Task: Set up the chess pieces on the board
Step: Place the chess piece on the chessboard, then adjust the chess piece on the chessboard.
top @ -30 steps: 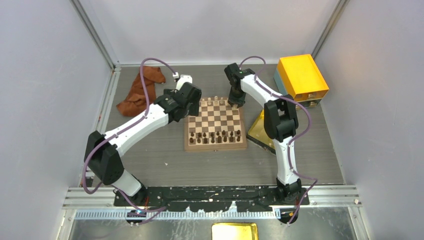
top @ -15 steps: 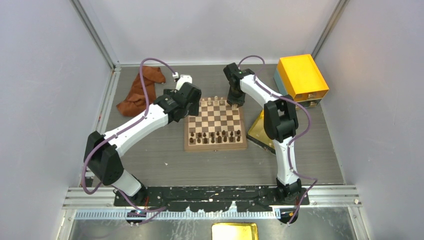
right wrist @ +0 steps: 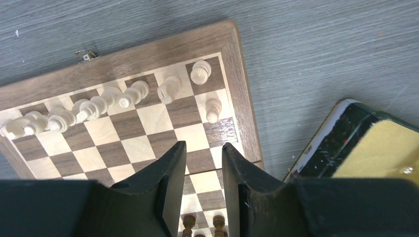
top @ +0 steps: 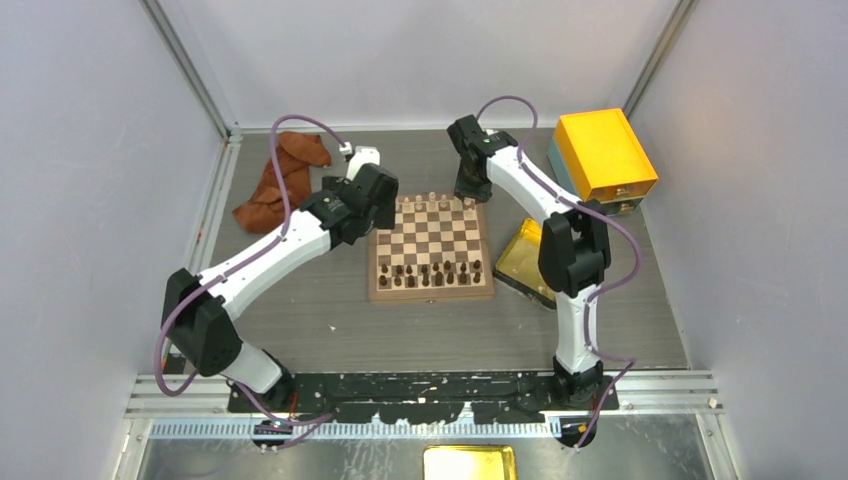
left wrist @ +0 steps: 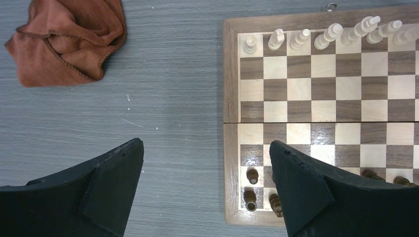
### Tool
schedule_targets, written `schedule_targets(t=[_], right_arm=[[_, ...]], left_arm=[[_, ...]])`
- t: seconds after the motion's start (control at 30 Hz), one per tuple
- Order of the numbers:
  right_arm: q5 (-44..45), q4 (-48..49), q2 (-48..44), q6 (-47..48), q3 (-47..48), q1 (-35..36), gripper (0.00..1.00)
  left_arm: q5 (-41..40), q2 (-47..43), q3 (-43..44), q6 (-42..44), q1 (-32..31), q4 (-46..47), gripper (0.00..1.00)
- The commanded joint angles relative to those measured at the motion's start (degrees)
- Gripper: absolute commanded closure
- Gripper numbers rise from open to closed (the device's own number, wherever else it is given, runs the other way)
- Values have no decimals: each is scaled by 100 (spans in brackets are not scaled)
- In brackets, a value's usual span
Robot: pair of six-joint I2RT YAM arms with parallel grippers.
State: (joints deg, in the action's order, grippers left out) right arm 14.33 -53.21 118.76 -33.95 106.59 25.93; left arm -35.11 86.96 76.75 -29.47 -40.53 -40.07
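I see turned cream chess pieces (left wrist: 329,34) lining the far row of the board (left wrist: 230,98). Left gripper (left wrist: 205,148) gapes wide, right gripper (right wrist: 203,147) narrow, both empty.

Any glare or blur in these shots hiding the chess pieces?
Top view: even light, pale pieces tiny but unblurred. Left wrist: sharp, faint sheen on the board. Right wrist: sharp, one glossy square beside the lone pawn.

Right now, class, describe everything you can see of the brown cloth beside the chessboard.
The brown cloth is rust-coloured and soft-looking, like microfibre, with a stitched hem. It lies crumpled in folds on the grey table, apart from the board, with nothing resting on it.
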Motion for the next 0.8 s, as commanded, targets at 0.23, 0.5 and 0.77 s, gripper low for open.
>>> schedule_targets(t=[0.23,0.5,0.77], right_arm=[[895,545,-1596,-87,-1135,-43,63],[934,774,-2392,-85,-2043,-66,68],[957,915,-2838,-103,-2527,-58,73]], left_arm=[[-13,478,603,-379,-16,428,4],[42,1793,1782,-1542,-8,46,14],[312,2826,2789,-2632,235,-689,31]])
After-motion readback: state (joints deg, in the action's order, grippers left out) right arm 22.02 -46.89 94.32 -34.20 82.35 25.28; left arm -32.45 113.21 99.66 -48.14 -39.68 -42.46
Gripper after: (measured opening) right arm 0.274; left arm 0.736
